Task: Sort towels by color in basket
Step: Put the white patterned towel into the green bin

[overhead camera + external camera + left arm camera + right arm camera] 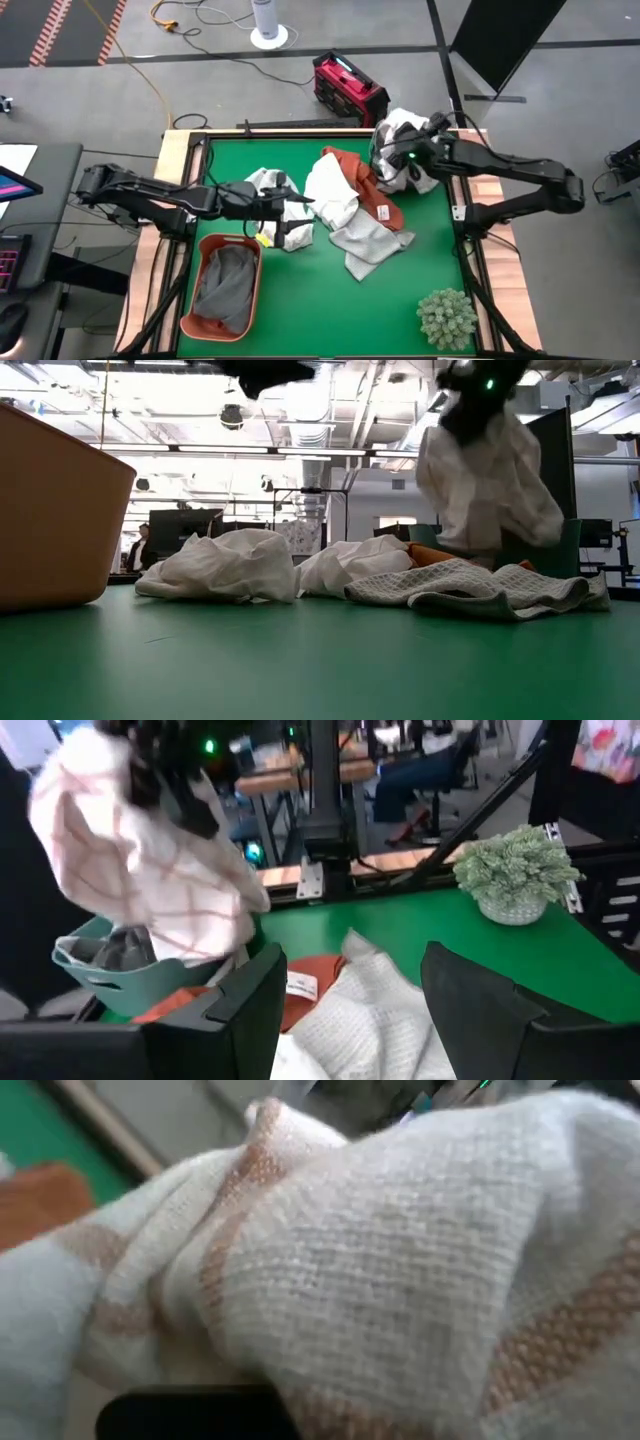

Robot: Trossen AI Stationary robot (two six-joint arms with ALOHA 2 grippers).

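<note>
White checked towel (402, 150) hangs bunched in the air, upper right. Rust towel (362, 178), white towel (333, 192) and grey checked towel (368, 240) overlap mid-frame, crumpled. Another white towel (272, 198) left of centre. Grey towel (226, 282) in basket (199, 250), lower left.

Towel heap (345, 205) crowding mid-table, open green mat (330, 310) in front, plant ball (447, 318) at corner

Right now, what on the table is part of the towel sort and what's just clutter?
Job: white checked towel shut in the right jaws; white towels; orange towel; grey towel in orange basket; teal basket.
Clutter: green plant ball.
</note>
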